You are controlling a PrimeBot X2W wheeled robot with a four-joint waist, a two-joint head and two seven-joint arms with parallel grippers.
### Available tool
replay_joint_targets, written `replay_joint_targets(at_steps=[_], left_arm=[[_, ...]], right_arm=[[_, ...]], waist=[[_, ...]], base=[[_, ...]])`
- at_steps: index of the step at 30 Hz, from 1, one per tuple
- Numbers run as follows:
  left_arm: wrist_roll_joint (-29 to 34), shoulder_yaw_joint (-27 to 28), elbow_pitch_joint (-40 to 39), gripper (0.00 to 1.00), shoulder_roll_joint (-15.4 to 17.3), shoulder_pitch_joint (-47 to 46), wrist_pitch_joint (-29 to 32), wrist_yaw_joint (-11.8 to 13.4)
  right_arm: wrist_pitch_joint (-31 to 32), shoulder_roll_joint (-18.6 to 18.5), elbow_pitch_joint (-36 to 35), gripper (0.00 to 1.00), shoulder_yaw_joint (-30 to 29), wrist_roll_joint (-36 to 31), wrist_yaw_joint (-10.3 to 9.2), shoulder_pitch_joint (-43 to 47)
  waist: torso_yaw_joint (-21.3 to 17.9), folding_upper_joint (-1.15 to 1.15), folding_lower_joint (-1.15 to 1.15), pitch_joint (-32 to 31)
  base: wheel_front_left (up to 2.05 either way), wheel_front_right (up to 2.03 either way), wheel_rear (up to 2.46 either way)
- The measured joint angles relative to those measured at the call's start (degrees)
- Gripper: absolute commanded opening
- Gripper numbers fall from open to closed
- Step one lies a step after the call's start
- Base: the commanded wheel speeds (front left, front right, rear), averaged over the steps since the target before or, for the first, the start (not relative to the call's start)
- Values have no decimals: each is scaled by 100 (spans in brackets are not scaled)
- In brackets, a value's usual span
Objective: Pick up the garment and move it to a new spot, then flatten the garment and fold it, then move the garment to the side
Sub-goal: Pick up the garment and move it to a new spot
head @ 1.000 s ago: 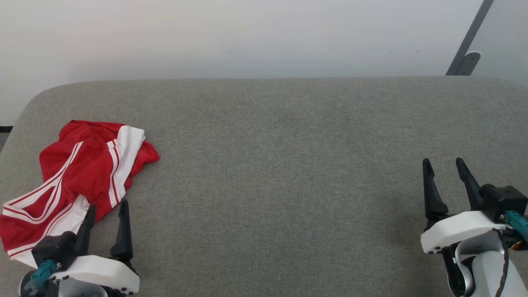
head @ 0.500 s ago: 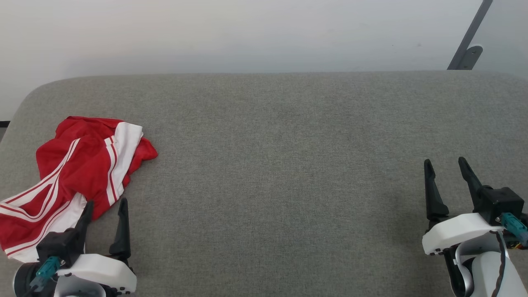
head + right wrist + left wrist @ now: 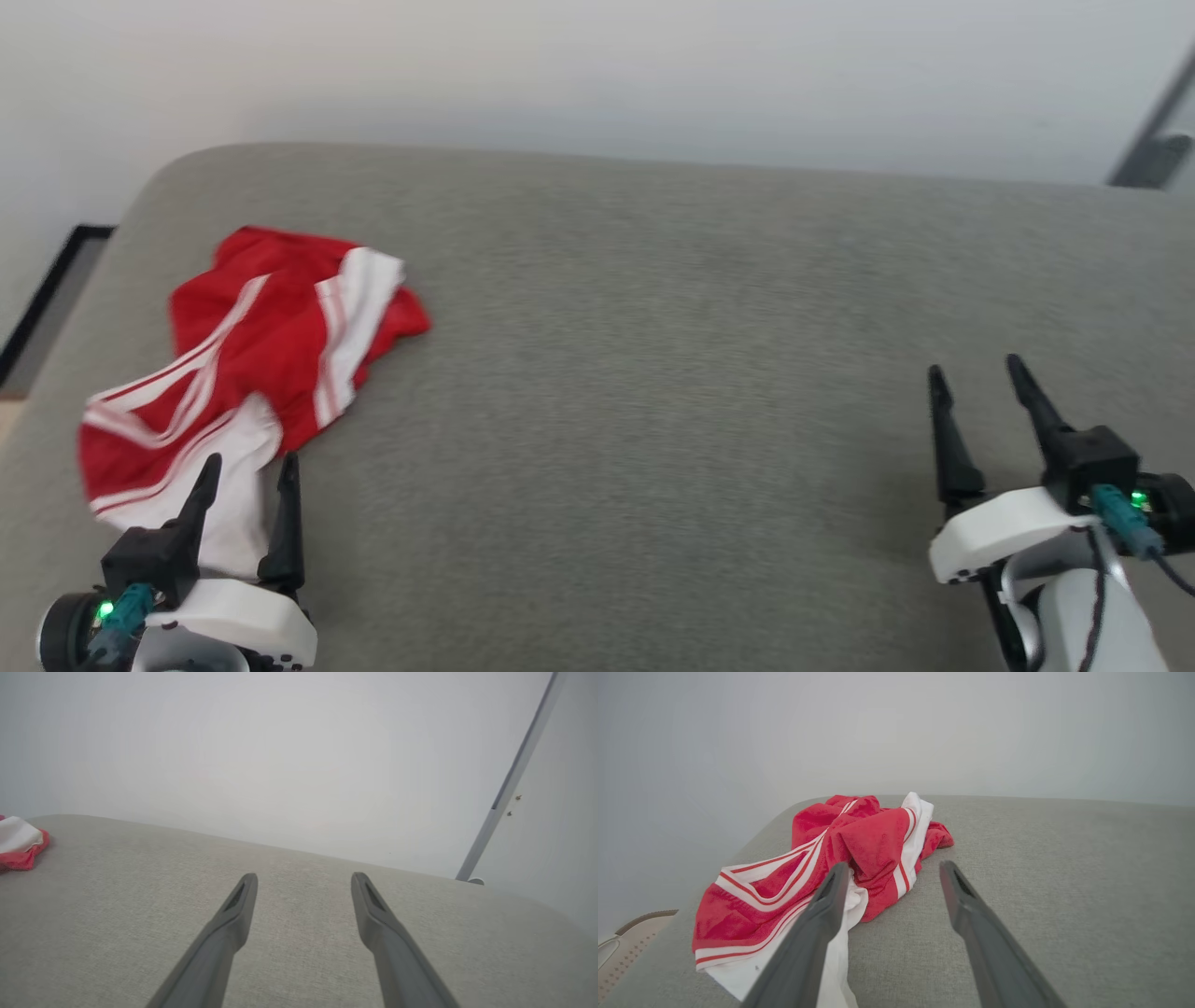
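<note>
The garment (image 3: 252,355) is a crumpled red heap with white panels and red-and-white stripes, lying at the left end of the grey padded surface (image 3: 653,373). Its lettering is hidden in the folds. My left gripper (image 3: 250,462) stands open at the garment's near edge, its fingertips just over the white part and nothing between them. In the left wrist view the garment (image 3: 859,849) lies ahead and to the left of the open left gripper (image 3: 892,868). My right gripper (image 3: 971,369) is open far to the right over bare fabric. A corner of the garment (image 3: 18,847) shows at the right wrist view's left edge.
The grey surface has a rounded far-left corner (image 3: 177,168) with floor and a dark skirting strip (image 3: 47,289) beyond it. A pale wall (image 3: 597,75) runs behind. A grey metal bar (image 3: 1153,131) leans at the far right.
The head camera has swung left and tilted, so the whole scene has shifted right. Both grippers keep their open stance, and the garment lies as it did.
</note>
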Motion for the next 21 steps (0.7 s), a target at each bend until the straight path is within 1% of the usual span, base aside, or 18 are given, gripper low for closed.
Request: replay_joint_targets(at_steps=[11,17,21], left_arm=[[40,352,-32,100,-333,168,-5,0],[132,532,-99,100,-510,369,-5,1],[129,722,-192,100,-593,519,-5,1]], right_arm=[[-3,66,291,100,522,108,0,-114],[-3,110,480,100,700,489,0,-120],[-4,148,625,100,1005,734,0,-151]], waist=[[1098,0,0,-57],[1727,0,0,-133],[2056,0,0,-186]], base=[[0,0,0],[0,0,0],[0,0,0]])
